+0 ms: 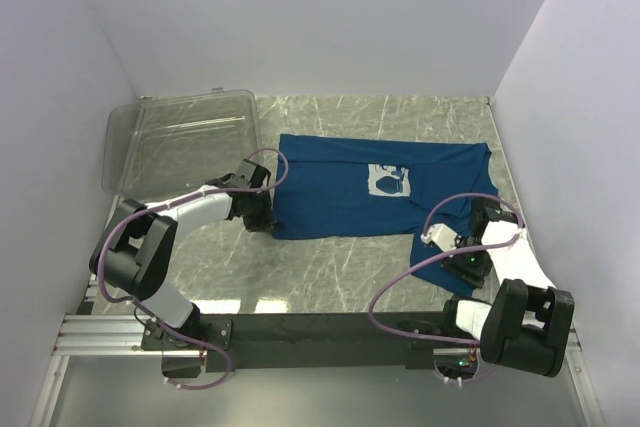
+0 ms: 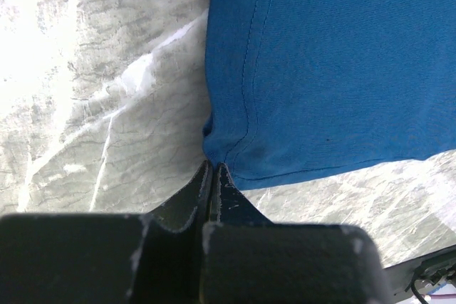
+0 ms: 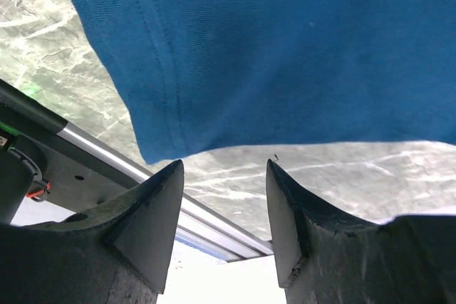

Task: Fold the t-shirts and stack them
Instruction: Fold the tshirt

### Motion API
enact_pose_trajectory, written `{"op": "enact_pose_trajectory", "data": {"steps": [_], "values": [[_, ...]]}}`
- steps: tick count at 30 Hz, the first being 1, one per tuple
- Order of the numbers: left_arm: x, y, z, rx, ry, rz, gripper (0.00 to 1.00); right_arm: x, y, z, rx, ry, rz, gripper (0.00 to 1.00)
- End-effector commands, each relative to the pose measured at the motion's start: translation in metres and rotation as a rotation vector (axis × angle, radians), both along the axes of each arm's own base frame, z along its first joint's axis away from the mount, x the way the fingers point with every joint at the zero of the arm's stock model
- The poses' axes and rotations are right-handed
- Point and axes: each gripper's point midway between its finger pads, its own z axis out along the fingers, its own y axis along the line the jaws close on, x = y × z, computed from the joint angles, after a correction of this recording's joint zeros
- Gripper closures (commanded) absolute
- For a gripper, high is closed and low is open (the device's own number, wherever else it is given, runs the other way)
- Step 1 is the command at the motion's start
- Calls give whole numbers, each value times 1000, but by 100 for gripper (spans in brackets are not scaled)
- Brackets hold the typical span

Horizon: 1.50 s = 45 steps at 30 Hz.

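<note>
**Both near corners at my grippers, only the left one held**

The dark blue short-sleeved cotton t-shirt lies on the grey marbled bench with its far side and far sleeve already folded in over the body; its long axis runs left to right, and the pale square cartoon print faces up, right of its middle. My arms sit at the near side; the shirt is on the far side of both grippers.

My left gripper has its fingers pressed together, the shirt's near-left hem corner held at the very tip. My right gripper stands wide apart with nothing in it; the near-right corner of the shirt hangs just beyond my left-hand finger, above the gap and not inside it. Each arm is nearest its own corner; I judge the coming move to be a pinch at the near-right corner as well, then a fold away towards the far edge.

Open room: a broad bare strip of bench on the near side, a narrower one on the far side; the clear plastic bin stands at far left, close to the shirt's far-left corner but apart from it; the right end of the shirt runs near the right wall, so little slack there; the aluminium rail lies close behind my right gripper.
</note>
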Motion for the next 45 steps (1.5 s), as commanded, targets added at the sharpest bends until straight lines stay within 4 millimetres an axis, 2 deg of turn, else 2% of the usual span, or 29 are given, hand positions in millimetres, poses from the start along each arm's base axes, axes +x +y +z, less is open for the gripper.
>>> {"op": "enact_pose_trajectory", "data": {"steps": [1, 8, 20, 25, 29, 33, 37, 40, 45], "values": [[3, -5, 5, -12, -14, -32, 100, 1, -2, -3, -14, -1, 37, 43], [3, -5, 7, -7, -14, -33, 100, -13, 10, -7, 29, 50, 71, 44], [0, -6, 6, -15, -5, -40, 99, -12, 14, -8, 12, 58, 158, 44], [-2, -6, 4, -16, -1, -42, 100, -12, 19, -1, 17, 51, 233, 44], [-1, -6, 4, -18, 0, -46, 100, -14, 26, 12, 34, 53, 271, 44], [-1, -6, 3, -19, -2, -45, 100, -15, 17, 0, -50, 46, 285, 44], [-2, -7, 2, -21, 2, -50, 100, -25, 8, -15, -103, 109, 255, 43], [-1, -8, 2, -22, 5, -52, 100, -24, 8, -19, -105, 125, 244, 40], [1, -9, 2, -22, 4, -56, 100, -17, 11, -24, -114, 100, 250, 40]]}}
